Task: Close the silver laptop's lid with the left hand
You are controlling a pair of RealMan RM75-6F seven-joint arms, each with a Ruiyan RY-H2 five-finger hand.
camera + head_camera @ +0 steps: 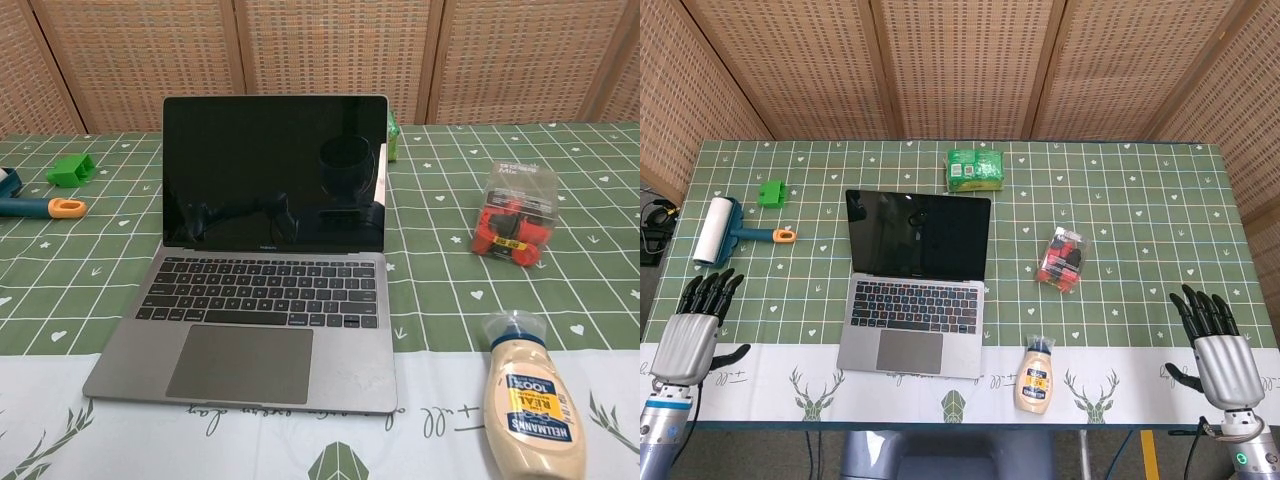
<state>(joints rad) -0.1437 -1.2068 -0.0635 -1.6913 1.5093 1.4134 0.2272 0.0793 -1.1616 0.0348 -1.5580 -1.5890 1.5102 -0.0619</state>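
Observation:
The silver laptop [912,290] [262,260] stands open in the middle of the table, its dark screen upright and its keyboard facing me. My left hand [698,325] hovers at the table's front left corner, fingers spread and holding nothing, well to the left of the laptop. At the front right corner my right hand [1216,352] is also open and empty. Neither hand shows in the chest view.
A mayonnaise bottle [1036,376] [532,400] lies just right of the laptop's front. A red packet [1064,259] [514,213] sits further right. A green packet [975,170] lies behind the laptop. A lint roller [724,231] and a green block [771,193] lie at the left.

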